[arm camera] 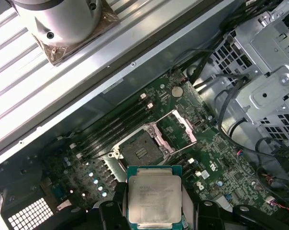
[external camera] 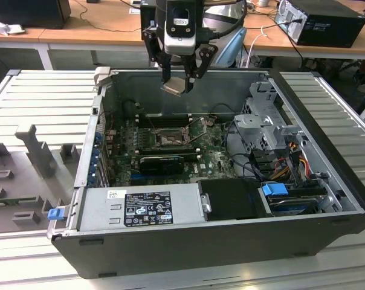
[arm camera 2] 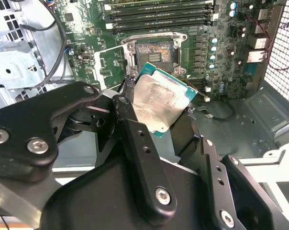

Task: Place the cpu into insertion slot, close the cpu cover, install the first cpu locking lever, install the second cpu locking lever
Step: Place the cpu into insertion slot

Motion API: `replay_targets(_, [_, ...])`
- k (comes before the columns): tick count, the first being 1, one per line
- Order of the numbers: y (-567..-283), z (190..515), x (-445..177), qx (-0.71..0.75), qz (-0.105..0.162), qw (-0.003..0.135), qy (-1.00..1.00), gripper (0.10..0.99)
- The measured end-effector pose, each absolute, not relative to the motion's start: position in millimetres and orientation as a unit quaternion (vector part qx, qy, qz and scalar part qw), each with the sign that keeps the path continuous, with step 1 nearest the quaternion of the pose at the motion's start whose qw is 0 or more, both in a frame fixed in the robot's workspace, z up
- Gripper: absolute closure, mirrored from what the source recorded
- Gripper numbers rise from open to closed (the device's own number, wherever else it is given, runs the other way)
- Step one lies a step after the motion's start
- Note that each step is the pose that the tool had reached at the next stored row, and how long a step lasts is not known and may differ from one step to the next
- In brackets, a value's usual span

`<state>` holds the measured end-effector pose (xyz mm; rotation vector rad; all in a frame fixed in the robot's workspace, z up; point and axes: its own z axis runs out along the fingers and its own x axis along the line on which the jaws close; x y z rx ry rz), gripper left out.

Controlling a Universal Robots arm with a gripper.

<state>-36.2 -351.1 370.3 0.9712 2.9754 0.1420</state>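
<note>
Exterior view, pincer [external camera: 179,77] clasps cpu [external camera: 174,86] — table [external camera: 333,115]; desks [external camera: 80,33]

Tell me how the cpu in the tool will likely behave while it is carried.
The cpu is a thin flat square with a metal face, so probably stiff and light. That smooth face looks slippery; gripped only at its edges by the tool, it might twist or slide. It hangs tilted above the open case, so a drop could damage it.

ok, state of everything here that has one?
hand, shut on the cpu
cpu, held in the air, not seated
insertion slot, empty, uncovered
cpu cover, swung open
computer case, side panel off
</note>
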Motion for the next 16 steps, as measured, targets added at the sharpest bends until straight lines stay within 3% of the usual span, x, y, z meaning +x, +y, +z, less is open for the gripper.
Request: replay_targets(16, [-351.1, 369.8, -36.2, 0.371, 0.045, 0.007, 0.928, 0.545])
